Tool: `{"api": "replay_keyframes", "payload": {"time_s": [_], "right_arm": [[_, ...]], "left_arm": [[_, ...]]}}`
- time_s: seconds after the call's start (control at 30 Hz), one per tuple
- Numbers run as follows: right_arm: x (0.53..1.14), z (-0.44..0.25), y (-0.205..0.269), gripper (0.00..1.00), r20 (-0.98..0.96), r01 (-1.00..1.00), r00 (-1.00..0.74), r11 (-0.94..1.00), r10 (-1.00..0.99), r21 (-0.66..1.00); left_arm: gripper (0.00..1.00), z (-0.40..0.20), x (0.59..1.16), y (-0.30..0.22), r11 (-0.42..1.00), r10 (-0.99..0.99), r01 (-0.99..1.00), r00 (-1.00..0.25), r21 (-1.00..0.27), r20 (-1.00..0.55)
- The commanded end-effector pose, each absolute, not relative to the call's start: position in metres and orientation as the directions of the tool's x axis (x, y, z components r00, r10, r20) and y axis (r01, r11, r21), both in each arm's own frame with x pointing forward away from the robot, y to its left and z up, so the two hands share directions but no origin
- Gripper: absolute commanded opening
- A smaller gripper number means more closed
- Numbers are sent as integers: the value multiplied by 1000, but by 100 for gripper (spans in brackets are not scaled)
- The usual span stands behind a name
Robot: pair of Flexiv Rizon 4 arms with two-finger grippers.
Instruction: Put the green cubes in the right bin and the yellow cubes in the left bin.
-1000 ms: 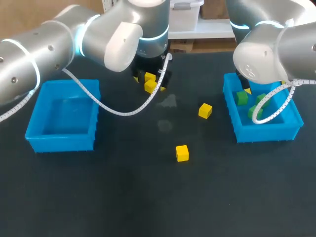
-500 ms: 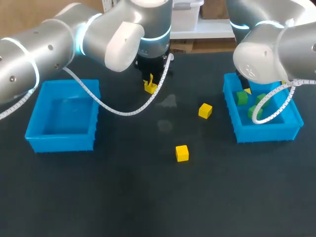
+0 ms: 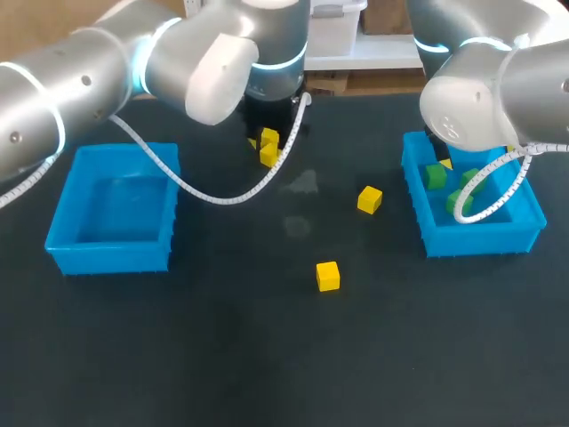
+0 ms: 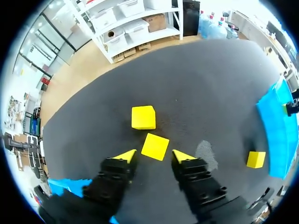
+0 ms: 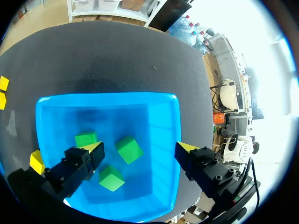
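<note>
Dark surface (image 3: 267, 374) is filling the head view. Left arm (image 3: 80, 80) is coming in from 10 o'clock, its wrist hanging over the 12 o'clock edge. Right arm (image 3: 498, 89) is coming in from 2 o'clock and hanging over the 3 o'clock side.

Left bin (image 3: 111, 255) is sitting at 9 o'clock. Right bin (image 3: 480, 238) is sitting at 3 o'clock, partly under the right arm.

Left pincer (image 4: 154, 156) is pointing down at the surface with its fingers spread. First yellow cube (image 4: 155, 146) is lying between the tips, turned corner-on, with a gap showing on each side. Second yellow cube (image 4: 143, 117) is lying just ahead of the first; I cannot tell whether they are touching.

Right pincer (image 5: 140, 148) is hanging spread over the right bin, pinching nothing. Three green cubes (image 5: 129, 149) are lying on the bin floor beneath it, close together.

Third yellow cube (image 3: 370, 199) is lying toward 3 o'clock from centre, near the right bin. Fourth yellow cube (image 3: 327, 276) is lying toward 5 o'clock.
</note>
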State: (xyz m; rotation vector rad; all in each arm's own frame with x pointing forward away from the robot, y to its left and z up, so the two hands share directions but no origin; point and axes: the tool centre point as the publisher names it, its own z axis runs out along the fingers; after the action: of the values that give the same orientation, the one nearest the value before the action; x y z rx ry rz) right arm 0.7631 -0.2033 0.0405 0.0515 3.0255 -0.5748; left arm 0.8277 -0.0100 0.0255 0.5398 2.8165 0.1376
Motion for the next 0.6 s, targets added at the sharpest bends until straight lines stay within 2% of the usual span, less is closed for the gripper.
{"api": "replay_keyframes", "payload": {"time_s": [0.03, 0.27, 0.6], "right_arm": [[762, 41, -204, 100, -70, 44, -997, 931, 20, -363], [762, 41, -204, 100, -70, 44, -997, 931, 20, -363], [762, 41, -204, 100, -70, 44, -997, 931, 20, -363]], "left_arm": [[100, 42, 815, -3, 926, 377, 356, -885, 125, -274], [100, 59, 797, 1, 927, 375, 359, -882, 109, -286], [100, 64, 799, 2, 943, 331, 323, -882, 79, -336]]}}
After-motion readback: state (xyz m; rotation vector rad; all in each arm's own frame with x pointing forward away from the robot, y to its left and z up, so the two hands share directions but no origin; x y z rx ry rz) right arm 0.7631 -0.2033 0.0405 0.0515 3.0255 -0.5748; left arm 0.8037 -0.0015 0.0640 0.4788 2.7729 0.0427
